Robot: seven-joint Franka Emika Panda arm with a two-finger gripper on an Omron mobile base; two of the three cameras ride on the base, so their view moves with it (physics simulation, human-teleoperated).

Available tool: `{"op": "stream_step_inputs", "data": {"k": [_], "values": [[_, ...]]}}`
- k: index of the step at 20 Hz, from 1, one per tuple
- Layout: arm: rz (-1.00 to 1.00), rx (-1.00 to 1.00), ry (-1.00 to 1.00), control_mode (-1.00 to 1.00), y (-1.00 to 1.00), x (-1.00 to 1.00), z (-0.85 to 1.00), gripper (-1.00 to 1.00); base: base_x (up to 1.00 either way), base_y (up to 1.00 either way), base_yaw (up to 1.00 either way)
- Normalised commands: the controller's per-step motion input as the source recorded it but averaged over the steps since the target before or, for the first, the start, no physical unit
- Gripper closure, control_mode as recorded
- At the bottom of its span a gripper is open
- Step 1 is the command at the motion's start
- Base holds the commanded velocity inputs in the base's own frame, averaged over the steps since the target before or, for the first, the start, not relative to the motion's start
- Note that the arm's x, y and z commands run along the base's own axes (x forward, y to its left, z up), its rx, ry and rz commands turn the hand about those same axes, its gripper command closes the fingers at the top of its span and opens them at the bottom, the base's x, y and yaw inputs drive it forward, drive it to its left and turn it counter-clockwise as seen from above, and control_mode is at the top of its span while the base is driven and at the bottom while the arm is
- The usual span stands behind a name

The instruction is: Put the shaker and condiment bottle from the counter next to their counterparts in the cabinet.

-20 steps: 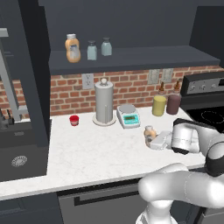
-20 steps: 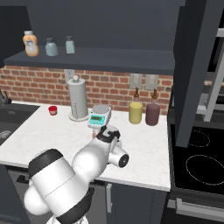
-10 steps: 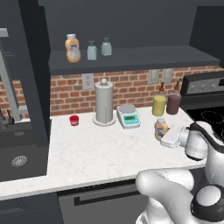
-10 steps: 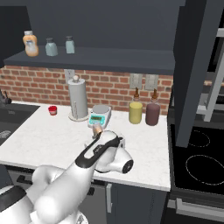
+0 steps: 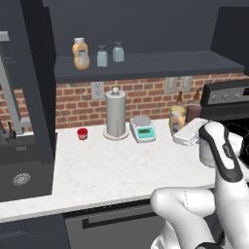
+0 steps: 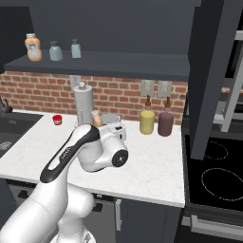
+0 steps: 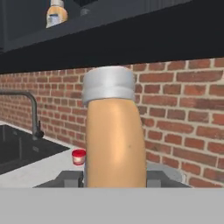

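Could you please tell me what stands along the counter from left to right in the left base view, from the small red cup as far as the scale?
Small red cup → tall silver cylinder with a knob → small scale.

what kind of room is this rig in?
A rendered home kitchen, most likely: a marbled counter against a brick wall, a stove at one end, a sink faucet at the other, and bottles on a dark cabinet shelf above.
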Motion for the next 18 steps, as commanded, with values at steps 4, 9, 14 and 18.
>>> {"op": "stream_step_inputs", "data": {"k": [4,9,14,18], "values": [[0.06,0.00,-0.03,-1.00,0.16,-0.14,1.00,1.00,0.00,0.00,0.00],[0.10,0.00,0.00,-1.00,0.41,-0.01,0.92,1.00,0.00,0.00,0.00],[0.13,0.00,0.00,-1.00,0.48,0.05,0.85,1.00,0.00,0.00,0.00],[0.12,0.00,0.00,-1.00,0.50,0.17,0.87,1.00,0.00,0.00,0.00]]}}
